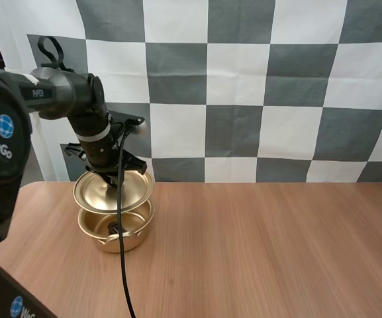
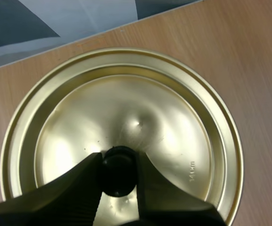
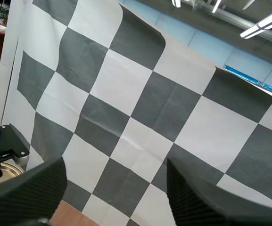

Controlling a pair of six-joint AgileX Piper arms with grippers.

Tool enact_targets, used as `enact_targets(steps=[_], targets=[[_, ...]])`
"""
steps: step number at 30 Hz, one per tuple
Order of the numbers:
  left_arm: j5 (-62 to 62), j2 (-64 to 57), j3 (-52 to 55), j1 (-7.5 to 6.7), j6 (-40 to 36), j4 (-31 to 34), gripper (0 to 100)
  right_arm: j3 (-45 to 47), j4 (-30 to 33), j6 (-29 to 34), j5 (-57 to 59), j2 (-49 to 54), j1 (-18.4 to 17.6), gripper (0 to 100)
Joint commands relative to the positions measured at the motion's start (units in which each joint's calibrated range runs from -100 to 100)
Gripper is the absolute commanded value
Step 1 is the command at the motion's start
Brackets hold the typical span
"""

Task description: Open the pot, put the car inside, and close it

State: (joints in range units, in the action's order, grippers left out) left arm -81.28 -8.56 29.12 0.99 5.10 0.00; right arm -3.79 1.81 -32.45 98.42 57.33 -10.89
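Wood table [image 1: 263, 252] | my left gripper [image 2: 118, 165] holds round gold lid [image 1: 95, 192] above gold metal pot [image 1: 136, 237] | small dark car [image 1: 114, 230] likely inside | right gripper [image 3: 116, 175] wide | closing not yet done

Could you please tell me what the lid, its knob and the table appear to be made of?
The lid looks like thin polished gold-toned metal: soft reflections, stamped rings. The knob: probably black plastic, dull sheen. The table: wood grain, possibly laminate.

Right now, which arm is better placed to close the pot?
Left. The left gripper is shut on the knob, holding the lid just above the open pot. The right gripper is open and not aimed at the pot.
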Motion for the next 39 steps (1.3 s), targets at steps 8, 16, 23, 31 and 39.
enact_targets(steps=[8, 16, 23, 31, 39], targets=[[0.4, 2.9, 0.1, -0.05, -0.1, 0.0, 0, 0.0, 0.0, 0.0, 0.0, 0.0, 0.0, 100], [-0.9, 5.2, 0.1, -0.05, -0.1, 0.0, 0, 0.0, 0.0, 0.0, 0.0, 0.0, 0.0, 100], [-1.9, 6.1, 1.9, -0.05, -0.1, 0.6, 0, 0.0, 0.0, 0.0, 0.0, 0.0, 0.0, 100], [2.8, 6.1, 6.2, -0.05, -0.1, 1.5, 0, 0.0, 0.0, 0.0, 0.0, 0.0, 0.0, 100], [3.4, 6.1, 6.2, -0.05, -1.3, 1.5, 0, 0.0, -0.2, -0.3, 0.0, -0.1, 0.0, 100]])
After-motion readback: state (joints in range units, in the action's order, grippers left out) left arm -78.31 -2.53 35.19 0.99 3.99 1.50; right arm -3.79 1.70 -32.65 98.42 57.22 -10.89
